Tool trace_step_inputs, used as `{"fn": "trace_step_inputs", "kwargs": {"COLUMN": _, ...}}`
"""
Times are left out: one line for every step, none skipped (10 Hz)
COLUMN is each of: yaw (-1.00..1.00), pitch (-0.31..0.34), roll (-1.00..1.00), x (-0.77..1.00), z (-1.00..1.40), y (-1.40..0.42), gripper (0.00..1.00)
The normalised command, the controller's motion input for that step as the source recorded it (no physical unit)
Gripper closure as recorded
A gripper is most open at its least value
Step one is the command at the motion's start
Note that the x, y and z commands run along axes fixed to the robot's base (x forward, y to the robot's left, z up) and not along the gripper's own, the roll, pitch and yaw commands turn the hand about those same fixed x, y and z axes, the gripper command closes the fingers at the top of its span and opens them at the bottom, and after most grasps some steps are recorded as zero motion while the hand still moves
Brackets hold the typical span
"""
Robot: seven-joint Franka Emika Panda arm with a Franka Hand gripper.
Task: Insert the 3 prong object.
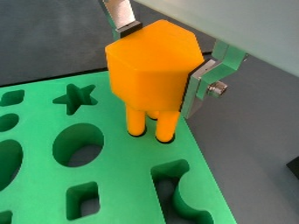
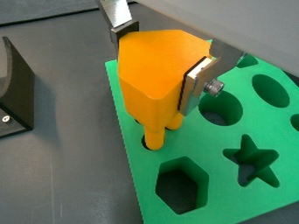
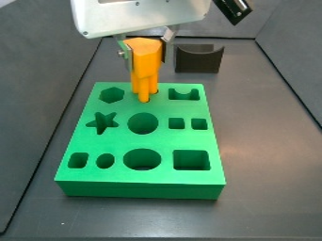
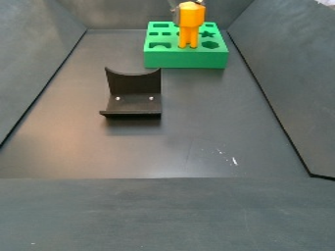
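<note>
The bright orange 3 prong object (image 1: 149, 70) stands upright between my fingers, its prongs reaching down into holes near the edge of the green board (image 1: 47, 131). My gripper (image 1: 162, 54) is shut on its body; one silver finger (image 1: 198, 86) presses its side. It also shows in a wrist view (image 2: 158, 74) over the board (image 2: 233, 131). In both side views the orange piece (image 3: 145, 66) (image 4: 191, 22) stands on the board (image 3: 151, 179) (image 4: 210, 57), under my gripper (image 3: 143, 42). How deep the prongs sit is hidden.
The board has star (image 3: 104, 121), hexagon (image 3: 113, 94), round and square holes. A dark grey block with a curved notch (image 3: 199, 56) stands behind the board. The dark fixture (image 4: 131, 93) stands on the floor mid-table. Dark walls ring the floor.
</note>
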Motion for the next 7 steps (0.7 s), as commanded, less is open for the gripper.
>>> {"fn": "trace_step_inputs", "kwargs": {"yaw": 0.0, "pitch": 0.036, "roll": 0.04, "x": 0.25, "z": -0.29, "y": 0.0, "gripper": 1.0}}
{"fn": "trace_step_inputs", "kwargs": {"yaw": 0.0, "pitch": 0.031, "roll": 0.06, "x": 0.12, "z": -0.26, "y": 0.0, "gripper": 1.0}}
{"fn": "trace_step_inputs", "kwargs": {"yaw": -0.03, "pitch": 0.02, "roll": 0.08, "x": 0.0, "z": -0.24, "y": 0.0, "gripper": 1.0}}
{"fn": "trace_step_inputs", "kwargs": {"yaw": -0.02, "pitch": 0.0, "roll": 0.07, "x": 0.0, "z": -0.32, "y": 0.0, "gripper": 1.0}}
{"fn": "trace_step_inputs", "kwargs": {"yaw": -0.02, "pitch": 0.0, "roll": 0.06, "x": 0.0, "z": -0.42, "y": 0.0, "gripper": 1.0}}
{"fn": "trace_step_inputs", "kwargs": {"yaw": -0.02, "pitch": 0.0, "roll": 0.1, "x": 0.0, "z": -0.45, "y": 0.0, "gripper": 1.0}}
{"fn": "trace_step_inputs", "kwargs": {"yaw": -0.02, "pitch": 0.0, "roll": 0.11, "x": 0.0, "z": -0.45, "y": 0.0, "gripper": 1.0}}
